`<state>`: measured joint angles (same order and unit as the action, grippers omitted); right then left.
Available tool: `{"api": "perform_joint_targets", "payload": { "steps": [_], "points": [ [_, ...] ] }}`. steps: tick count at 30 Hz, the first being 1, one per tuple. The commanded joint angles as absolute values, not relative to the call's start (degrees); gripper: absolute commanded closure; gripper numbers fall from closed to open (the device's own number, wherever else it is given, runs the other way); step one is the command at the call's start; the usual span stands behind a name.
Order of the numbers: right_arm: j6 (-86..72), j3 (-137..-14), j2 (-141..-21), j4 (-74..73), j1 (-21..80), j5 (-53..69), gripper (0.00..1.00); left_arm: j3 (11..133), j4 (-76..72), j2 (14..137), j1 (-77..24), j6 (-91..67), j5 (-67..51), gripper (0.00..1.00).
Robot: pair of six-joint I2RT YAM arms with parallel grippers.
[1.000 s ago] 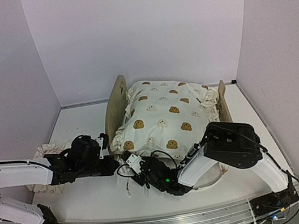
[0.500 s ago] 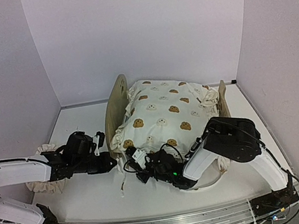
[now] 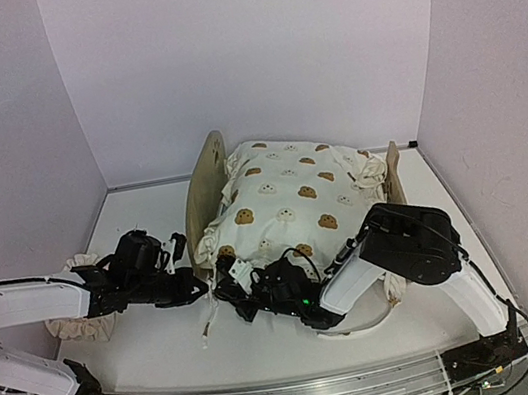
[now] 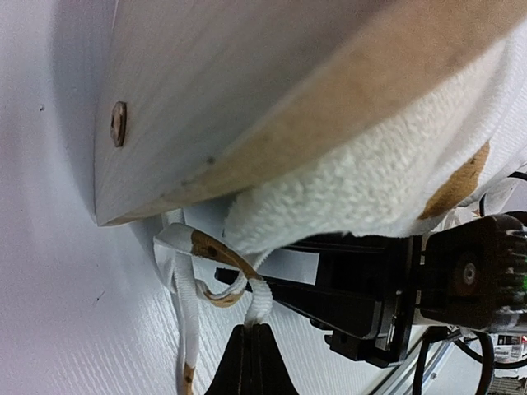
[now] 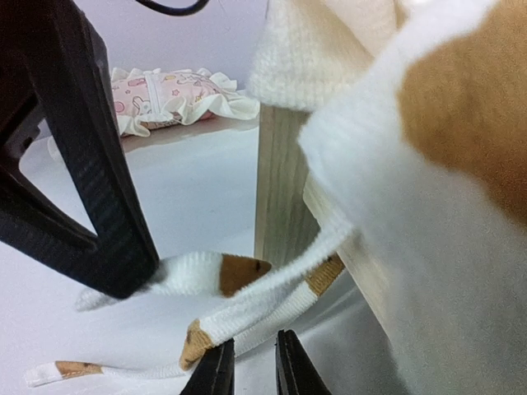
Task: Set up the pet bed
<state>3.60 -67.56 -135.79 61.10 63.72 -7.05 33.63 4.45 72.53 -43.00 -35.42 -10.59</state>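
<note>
Left gripper (image 4: 252, 354): shut tight on a thin cloth tie (image 4: 258, 306), which is pinched at the very fingertips, low beside the near corner of the bed.
Right gripper (image 5: 247, 360): fingers held a narrow way apart with nothing seen between them, low on the table (image 3: 169, 355) just under a second tie (image 5: 247, 319) and facing the left gripper.
Ties: limp, narrow straps hanging from the corner of the quilt; they are judged easy to lose from a pinch and best taken near the end.
Quilt (image 3: 290, 198): soft and fleecy, heaped over the bed and spilling past the near corner.
Bed (image 3: 204, 189): set mid-table, the tall headboard to the left and the low footboard to the right; most of it is covered, and no mattress can be seen.
Handling: the bed is judged light and stiff, and likely to slide on the smooth table if the ties are pulled hard. A bare edge of the headboard or a side rail is judged the surest hold.
Pillow (image 3: 81, 327): lying left of the bed, partly under the left arm, apart from the frame.
</note>
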Motion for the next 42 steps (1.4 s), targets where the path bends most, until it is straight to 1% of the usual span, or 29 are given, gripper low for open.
{"api": "perform_joint_targets", "payload": {
  "steps": [1, 7, 15, 21, 26, 32, 42],
  "points": [
    [3.33, -70.27, -136.50, 63.90, 63.66, -4.46, 0.78, 34.46, 3.78, 73.87, -41.32, -34.91, -13.97, 1.00],
    [3.91, -71.67, -137.54, 63.90, 63.53, -4.59, 0.72, 34.45, 3.30, 73.97, -40.32, -35.00, -16.00, 1.00],
    [5.72, -73.69, -139.37, 63.90, 63.40, -5.89, 0.70, 35.18, 3.36, 74.12, -40.00, -35.62, -18.55, 1.00],
    [9.23, -75.19, -141.69, 65.59, 63.36, -5.50, 0.71, 36.03, 4.30, 74.30, -39.65, -36.31, -19.56, 1.00],
    [12.69, -75.99, -143.61, 69.35, 63.37, -8.63, 0.72, 36.70, 5.05, 74.94, -39.30, -36.62, -20.21, 1.00],
    [15.25, -76.42, -144.00, 71.28, 63.32, -10.34, 0.76, 37.26, 5.25, 75.34, -38.93, -36.67, -20.56, 1.00],
    [15.35, -75.33, -142.43, 71.91, 63.34, -5.72, 0.76, 38.13, 4.89, 76.48, -38.15, -36.79, -22.29, 1.00]
  ]
}}
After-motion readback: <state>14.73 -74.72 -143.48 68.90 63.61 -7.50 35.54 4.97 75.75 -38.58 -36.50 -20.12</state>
